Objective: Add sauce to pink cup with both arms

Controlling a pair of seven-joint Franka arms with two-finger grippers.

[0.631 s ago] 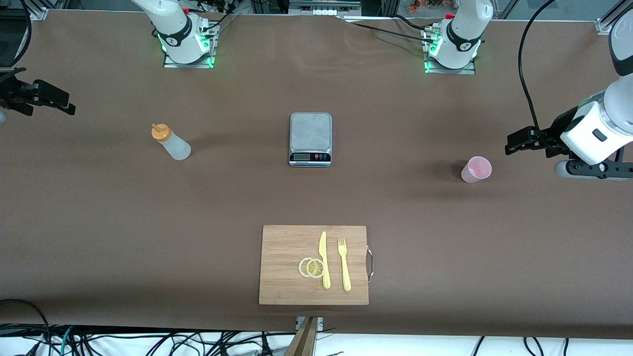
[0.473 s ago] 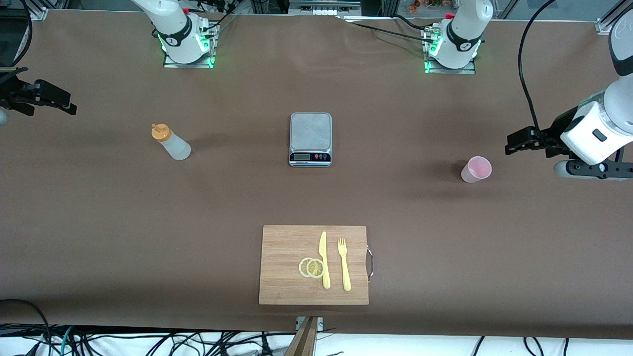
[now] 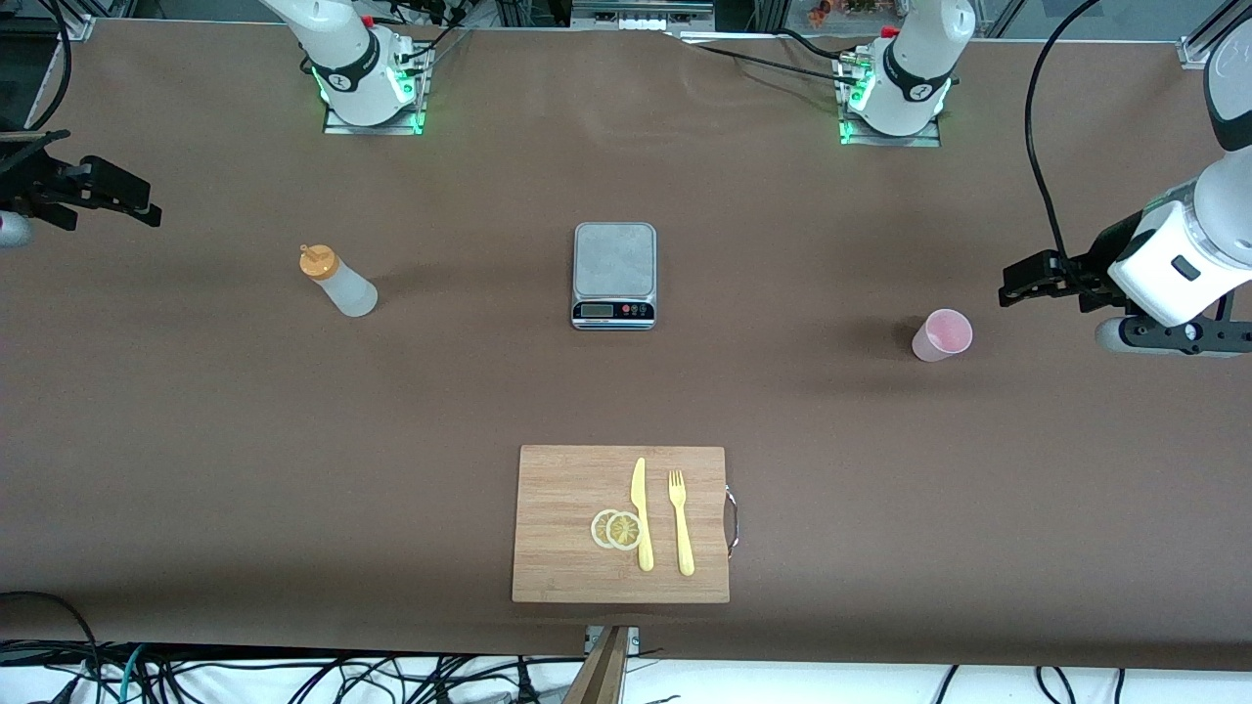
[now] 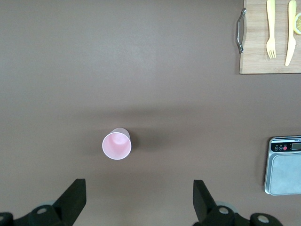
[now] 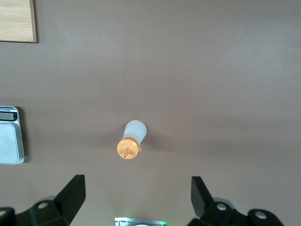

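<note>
Brown table (image 3: 391, 411) under sauce (image 3: 337, 284), pink cup (image 3: 942, 335); left gripper (image 4: 138, 200), right gripper (image 5: 136, 197) both spread wide

The pink cup (image 3: 942, 335) stood alone on bare table (image 3: 293, 440), open all round, with the left gripper (image 3: 1017, 282) up at its 2 o'clock, fingers (image 4: 75, 197) spread wide. The sauce (image 3: 335, 282) stood equally unhemmed, the open right gripper (image 3: 127, 200) at its 10 o'clock. Between them the scale (image 3: 614, 275) blocked the straight line; the cutting board (image 3: 620, 523) lay at its 6 o'clock, well apart.
</note>
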